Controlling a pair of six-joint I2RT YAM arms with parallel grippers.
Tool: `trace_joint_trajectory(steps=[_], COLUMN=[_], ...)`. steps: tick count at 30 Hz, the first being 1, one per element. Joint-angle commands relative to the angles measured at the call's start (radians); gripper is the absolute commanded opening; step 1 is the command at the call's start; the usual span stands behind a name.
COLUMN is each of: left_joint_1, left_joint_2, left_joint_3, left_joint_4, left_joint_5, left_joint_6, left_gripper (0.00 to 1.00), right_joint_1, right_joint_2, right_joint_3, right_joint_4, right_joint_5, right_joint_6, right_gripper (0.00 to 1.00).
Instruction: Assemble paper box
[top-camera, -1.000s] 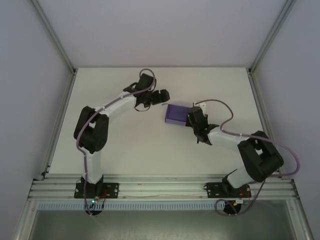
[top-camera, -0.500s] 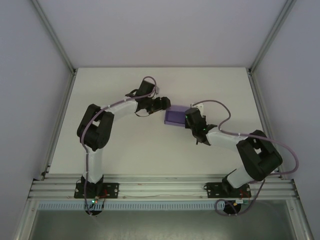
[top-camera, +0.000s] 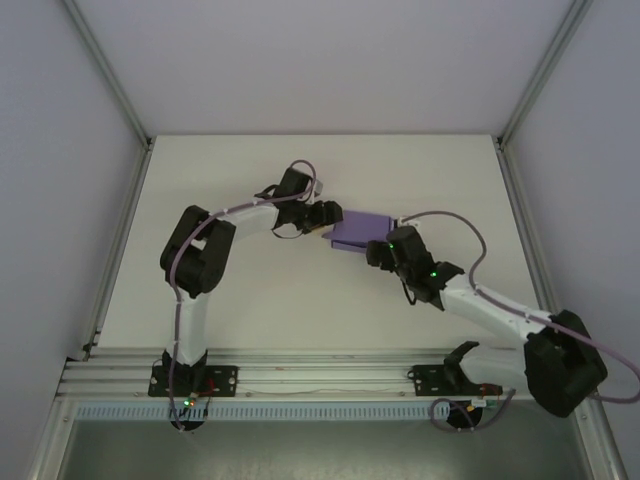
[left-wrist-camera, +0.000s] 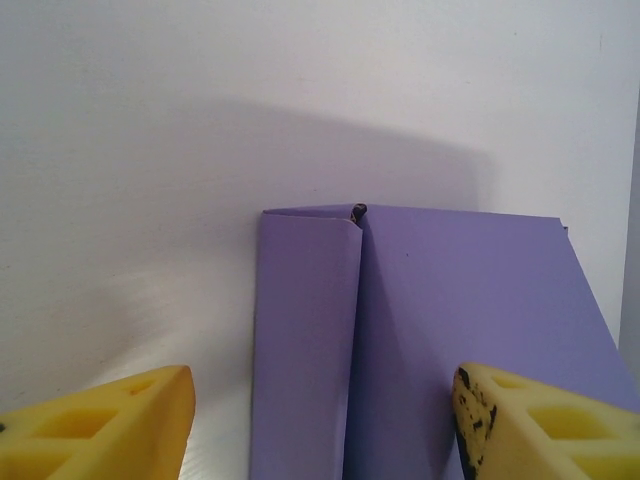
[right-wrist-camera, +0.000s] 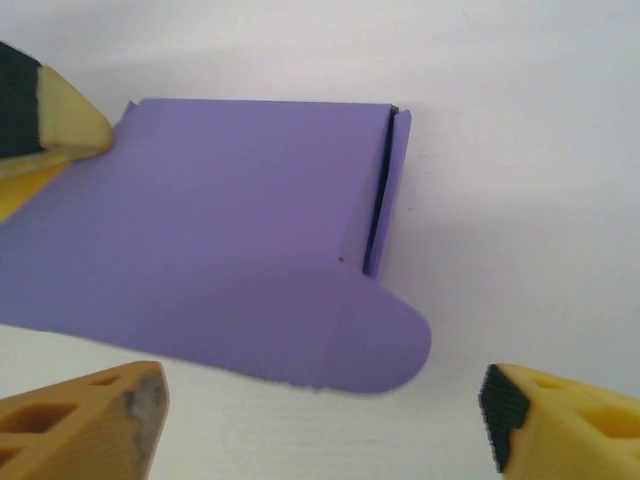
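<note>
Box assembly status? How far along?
Done: the paper box is folded into a shallow box shape and lies flat on the table.
In hand: the left gripper and right gripper sit at opposite sides of it, both open, neither clamped on the card.
Left: the rounded tab pokes out raised above the table, untucked, and the end flap beside it stands slightly ajar.
</note>
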Motion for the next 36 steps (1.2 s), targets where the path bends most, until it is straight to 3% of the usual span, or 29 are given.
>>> trace_joint_trajectory(steps=[1,5,8,20,25,29,36], left_joint_1=[-0.009,-0.009,-0.008,0.008,0.043,0.061,0.092], left_joint_2=[0.059,0.071,0.085,0.097,0.098,0.087,0.092], left_joint_3=[-0.022,-0.020,-0.022,-0.072,-0.142,-0.192,-0.245], left_joint_4=[-0.036,-0.039,-0.028,0.085,0.212,0.290,0.397], left_joint_5=[-0.024,-0.023,-0.004,0.091,0.163,0.192,0.244], left_joint_6=[0.024,0.033,0.029,-0.023,-0.097,-0.129,-0.168], left_gripper=[0.67,0.66,0.62,0.32,0.24,0.11,0.11], right_joint_1=[-0.004,-0.041,-0.117,-0.270,-0.337,-0.364,-0.390], right_joint_2=[-0.082,-0.168,-0.170,0.078,0.173,0.263,0.448], right_joint_3=[-0.035,-0.054,-0.039,0.061,0.067,0.105,0.180], right_joint_4=[-0.081,-0.071,-0.062,-0.017,0.101,0.170,0.306], right_joint_5=[-0.026,-0.013,-0.077,-0.164,-0.306,-0.417,-0.593], right_joint_6=[0.035,0.095,0.148,0.295,0.351,0.355,0.391], right_gripper=[0.99,1.00,1.00,1.00,1.00,1.00,1.00])
